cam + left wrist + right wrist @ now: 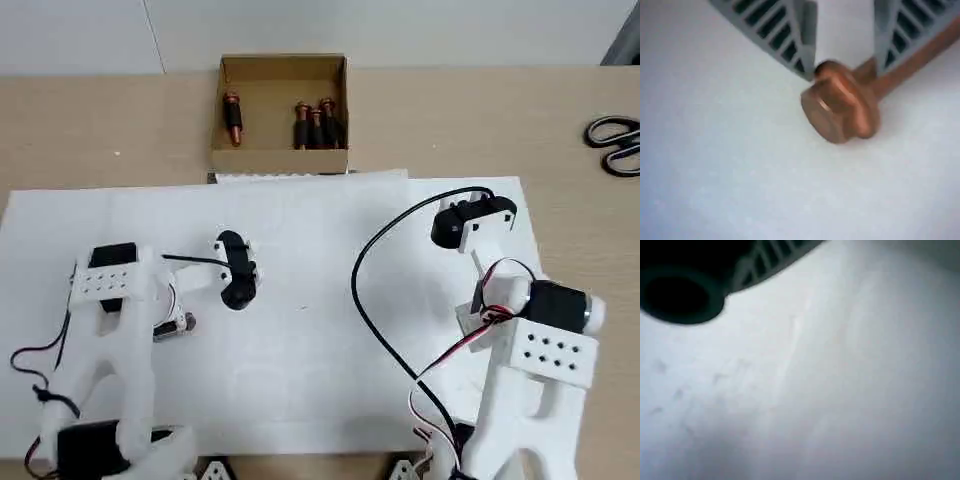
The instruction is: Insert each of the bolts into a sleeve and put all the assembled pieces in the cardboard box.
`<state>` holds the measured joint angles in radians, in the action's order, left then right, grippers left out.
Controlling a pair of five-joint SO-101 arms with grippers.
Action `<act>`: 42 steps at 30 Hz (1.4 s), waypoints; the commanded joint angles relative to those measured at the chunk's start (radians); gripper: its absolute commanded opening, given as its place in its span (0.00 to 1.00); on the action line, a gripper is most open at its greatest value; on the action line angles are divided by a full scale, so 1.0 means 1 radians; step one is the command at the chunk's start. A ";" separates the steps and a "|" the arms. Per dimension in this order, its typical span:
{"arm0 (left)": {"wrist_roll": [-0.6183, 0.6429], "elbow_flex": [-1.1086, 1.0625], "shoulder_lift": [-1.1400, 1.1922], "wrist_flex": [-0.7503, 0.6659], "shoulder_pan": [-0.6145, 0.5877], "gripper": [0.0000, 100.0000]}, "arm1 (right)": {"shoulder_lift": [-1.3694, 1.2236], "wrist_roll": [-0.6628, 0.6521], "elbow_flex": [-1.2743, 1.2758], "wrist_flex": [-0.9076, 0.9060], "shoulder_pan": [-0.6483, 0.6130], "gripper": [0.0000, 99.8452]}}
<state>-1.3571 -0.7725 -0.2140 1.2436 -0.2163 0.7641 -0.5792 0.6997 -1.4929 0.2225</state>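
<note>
A copper bolt (pixel 840 110) lies on the white paper, head towards the camera. My left gripper (pixel 846 70) is open just over it, one grey finger (pixel 790 35) touching the head and the other crossing above the shank. From above, the left gripper (pixel 238 272) points down at the paper left of centre. The right gripper (pixel 465 222) is at the right, and its ribbed finger (pixel 770 260) lies against a black sleeve (pixel 682 300) held low over the paper. The cardboard box (pixel 283 160) stands at the back with several assembled pieces (pixel 315 125) inside.
White paper (pixel 320 330) covers the work area between the two arms. A black cable (pixel 370 300) loops from the right arm across the paper. Scissors (pixel 615 145) lie at the table's far right edge.
</note>
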 commanded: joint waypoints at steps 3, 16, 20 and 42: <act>-0.480 -0.051 0.095 -0.224 -0.041 0.07 | 0.027 -0.009 -0.006 0.008 0.005 0.00; -0.379 0.249 0.227 0.012 -0.023 0.07 | 0.027 -0.008 -0.008 -0.010 0.005 0.00; -0.325 0.272 0.222 0.048 0.032 0.07 | 0.027 -0.003 -0.008 -0.012 0.004 0.00; -0.264 0.266 0.232 0.110 0.144 0.06 | 0.028 -0.003 -0.009 -0.025 0.002 0.00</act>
<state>-1.3525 -0.5224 0.0146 1.3387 -0.0829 0.7641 -0.5792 0.6997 -1.5144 0.2240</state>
